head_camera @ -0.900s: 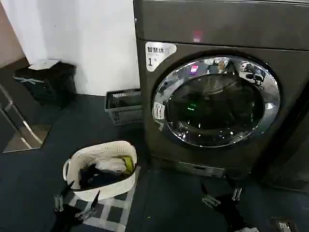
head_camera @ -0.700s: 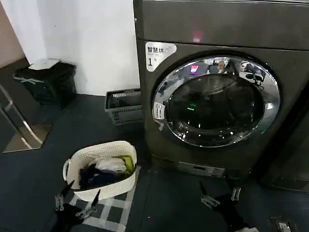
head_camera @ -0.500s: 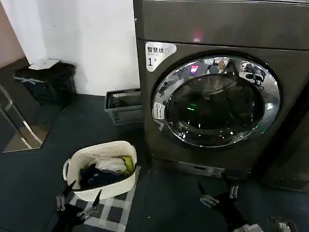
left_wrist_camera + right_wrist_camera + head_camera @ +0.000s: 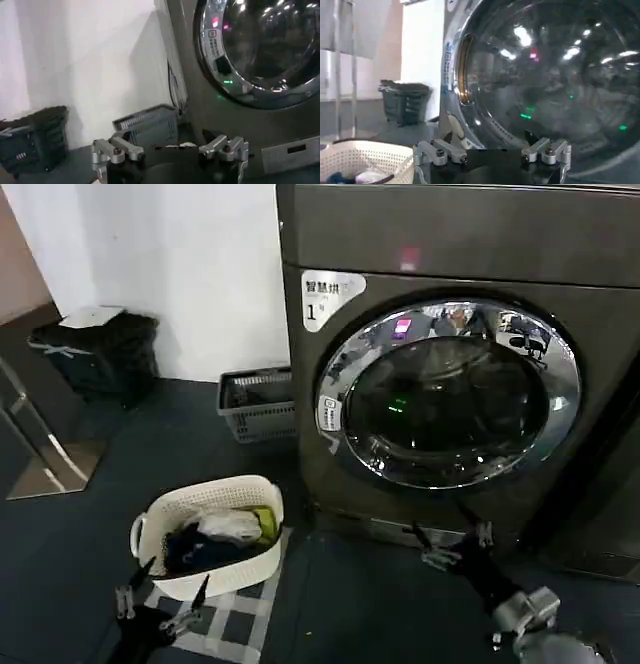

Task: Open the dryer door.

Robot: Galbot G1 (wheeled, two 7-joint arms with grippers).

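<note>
The dryer (image 4: 460, 244) is a big dark grey-brown machine with a white "1" label (image 4: 325, 294). Its round dryer door (image 4: 448, 394), a chrome ring around dark glass, lies flush against the front. My right gripper (image 4: 455, 544) hovers low in front of the panel just under the door, open and holding nothing. In the right wrist view the door glass (image 4: 545, 75) looms close beyond the open right gripper (image 4: 492, 150). My left gripper (image 4: 160, 609) stays open near the floor by the white basket. From the left wrist, the door (image 4: 260, 50) lies beyond the left gripper (image 4: 170, 149).
A white laundry basket (image 4: 210, 496) with clothes stands on a checked mat at the lower left. A small grey basket (image 4: 255, 404) sits against the wall beside the dryer. A black bin (image 4: 95, 354) and a metal stand (image 4: 40, 449) are at the far left.
My right gripper has risen and moved in toward the dryer, from near the floor to just under the door. The left gripper and the door have not moved.
</note>
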